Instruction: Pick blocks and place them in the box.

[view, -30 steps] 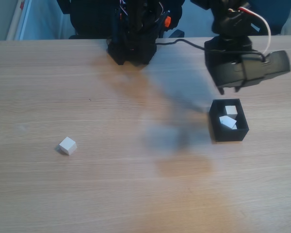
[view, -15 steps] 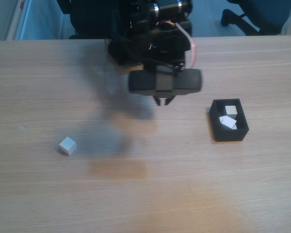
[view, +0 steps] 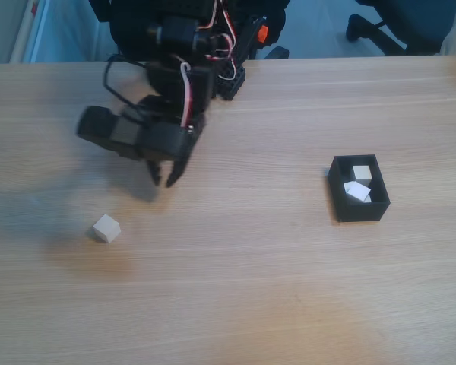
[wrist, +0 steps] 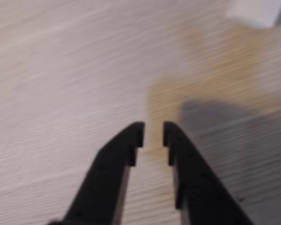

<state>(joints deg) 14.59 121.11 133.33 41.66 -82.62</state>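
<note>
You've got one loose block on the surface, lying on the left in the fixed view, and one black box far off on the right with at least two white blocks inside; any more in there can't be made out. Your end effector hangs up and right of the loose block, near it but apart; half a second ago it was mid-surface, nearer the box. In the wrist view its tips stand slightly parted, empty, with the block's corner at the top right.
</note>
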